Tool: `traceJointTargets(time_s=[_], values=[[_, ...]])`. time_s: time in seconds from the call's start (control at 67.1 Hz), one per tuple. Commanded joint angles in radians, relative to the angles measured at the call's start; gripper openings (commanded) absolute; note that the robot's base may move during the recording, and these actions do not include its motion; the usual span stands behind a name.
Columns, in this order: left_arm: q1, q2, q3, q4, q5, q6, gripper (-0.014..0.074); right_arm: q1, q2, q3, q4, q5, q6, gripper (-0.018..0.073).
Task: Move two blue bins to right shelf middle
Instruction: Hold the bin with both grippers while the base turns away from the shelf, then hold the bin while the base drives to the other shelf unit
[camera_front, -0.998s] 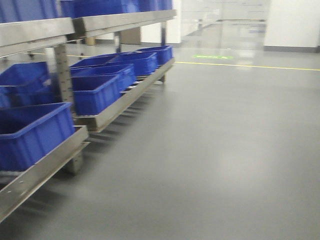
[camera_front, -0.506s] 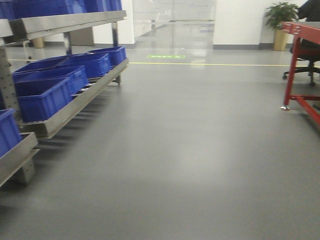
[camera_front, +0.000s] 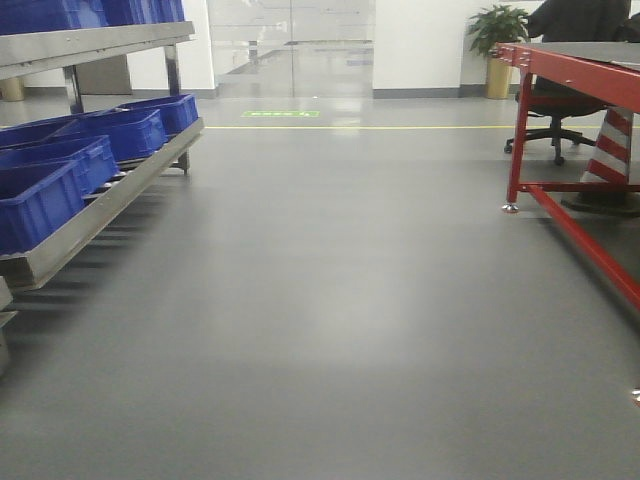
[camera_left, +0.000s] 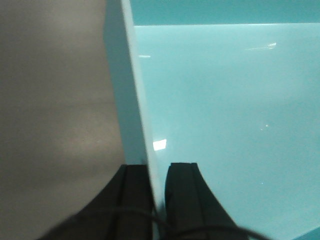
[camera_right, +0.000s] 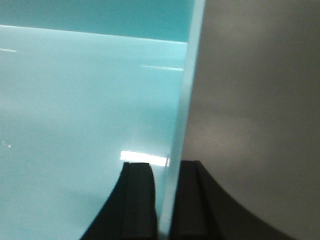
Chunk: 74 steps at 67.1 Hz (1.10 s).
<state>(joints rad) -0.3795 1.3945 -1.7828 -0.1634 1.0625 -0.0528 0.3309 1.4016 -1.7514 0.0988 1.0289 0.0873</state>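
Pale sky-blue, smooth, glossy bin wall (camera_left: 139, 100) tight between left fingers (camera_left: 185, 195), likewise right fingers (camera_right: 137, 200).

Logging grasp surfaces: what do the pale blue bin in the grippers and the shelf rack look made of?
Pale blue bin: likely moulded plastic, smooth and glossy; its thin wall, pinched by the left gripper, shows sharp light reflections. Shelf rack: looks like bare metal, probably steel, with a dull grey sheen.

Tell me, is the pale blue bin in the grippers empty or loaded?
Empty as far as shown: the bin shows only a bare inside in both wrist views; the rest is hidden.
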Motion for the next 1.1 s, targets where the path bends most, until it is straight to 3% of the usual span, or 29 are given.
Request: traceJointTargets(time_s=[0.0,1.087], values=[[0.001,-0.012,-0.011,0.042,-0.041,0.019,-0.0111,-0.01,-0.015,-0.004,-0.032,-0.029,-0.023,-0.0152],[0.001,-0.012,-0.011,0.042,-0.041,0.019,-0.0111,-0.01,-0.015,-0.004,-0.032,-0.032,-0.023,-0.0152]])
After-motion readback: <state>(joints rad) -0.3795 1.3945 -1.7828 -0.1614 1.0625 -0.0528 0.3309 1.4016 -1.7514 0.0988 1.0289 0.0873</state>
